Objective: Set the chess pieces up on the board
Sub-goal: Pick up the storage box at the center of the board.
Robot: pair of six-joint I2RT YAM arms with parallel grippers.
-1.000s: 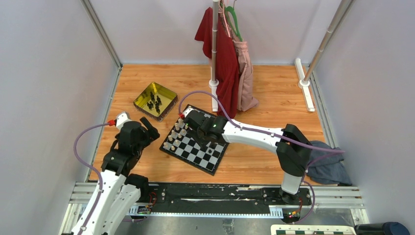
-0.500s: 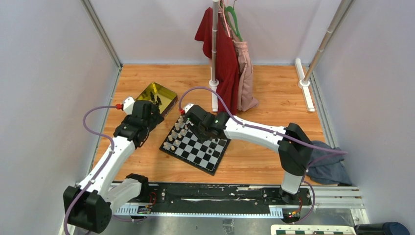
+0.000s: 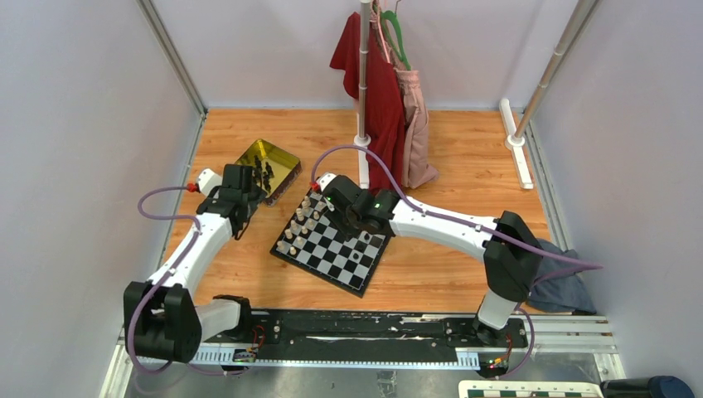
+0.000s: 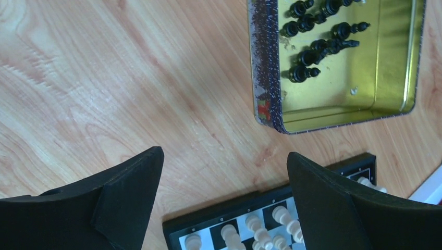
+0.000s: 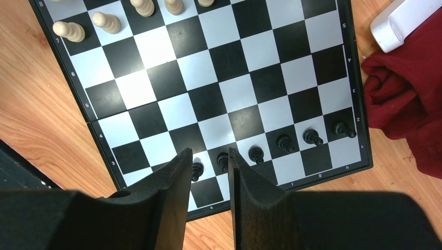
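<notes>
The board (image 5: 208, 101) lies under my right gripper (image 5: 209, 152), whose jaws stand open a narrow way with nothing between them. Several black chess pieces (image 5: 284, 143) stand in a row along the board's near edge, one just off each fingertip. More black chess pieces (image 4: 312, 47) lie in the gold tray (image 4: 354, 67). My left gripper (image 4: 224, 153) hangs wide open and empty over bare wood, between the tray and the board's corner (image 4: 208, 221). From above, the left gripper (image 3: 255, 197) is beside the tray (image 3: 278, 157). The right gripper (image 3: 363, 238) is over the board (image 3: 332, 261).
Cream-white pieces (image 3: 298, 224) fill the board's left rows. A clothes rack with red and pink garments (image 3: 381, 91) stands behind the board, with its white foot (image 5: 401, 21) near the board's corner. A grey cloth (image 3: 555, 282) lies at the right. Grey walls close in both sides.
My left arm has moved a short way forward to the gap between tray and board. The right gripper has shifted slightly over the board.
</notes>
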